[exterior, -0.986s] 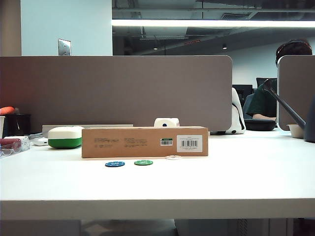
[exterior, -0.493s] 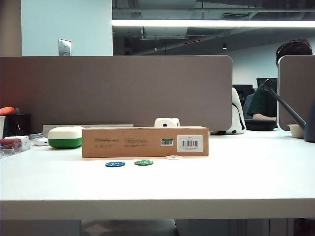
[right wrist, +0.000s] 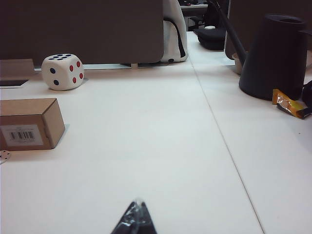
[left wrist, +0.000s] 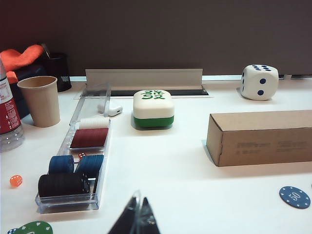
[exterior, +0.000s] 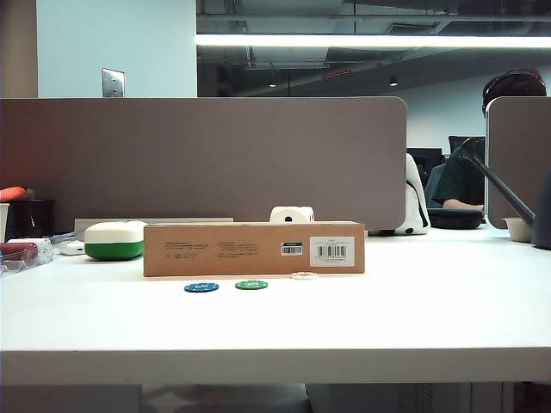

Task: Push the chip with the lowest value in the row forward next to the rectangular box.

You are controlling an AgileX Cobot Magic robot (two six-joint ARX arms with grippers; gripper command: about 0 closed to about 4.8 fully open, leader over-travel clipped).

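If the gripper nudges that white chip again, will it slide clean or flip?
The white chip lies flat and thin on the smooth table, so it would likely slide, not roll. It looks light, so a quick tap may skid it. It sits by the rectangular box, leaving little travel. Left gripper and right gripper look shut.

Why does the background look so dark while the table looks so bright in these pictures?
Exterior view: a ceiling light strip glares, the white table is nearly washed out, and the white chip barely stands out beside the box. Left wrist view: the left hand is a dark tip. Right wrist view: the right hand likewise; soft shadow beside the die.
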